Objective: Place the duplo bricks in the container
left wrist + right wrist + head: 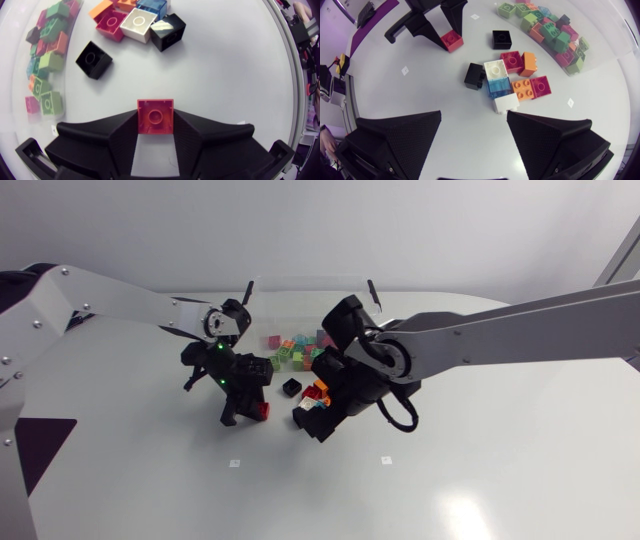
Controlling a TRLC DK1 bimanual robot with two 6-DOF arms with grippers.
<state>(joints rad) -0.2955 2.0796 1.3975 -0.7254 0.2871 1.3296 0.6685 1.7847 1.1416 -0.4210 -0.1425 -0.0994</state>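
Left wrist view: left gripper (155, 114) clamps a red brick (155, 117).

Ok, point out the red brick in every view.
Head view: red brick at the tip of the left gripper, left of centre.
Left wrist view: red brick clamped between that gripper's own fingers.
Right wrist view: red brick far ahead, between the other arm's fingers.
Shared landmark: the lone black brick close beside it.
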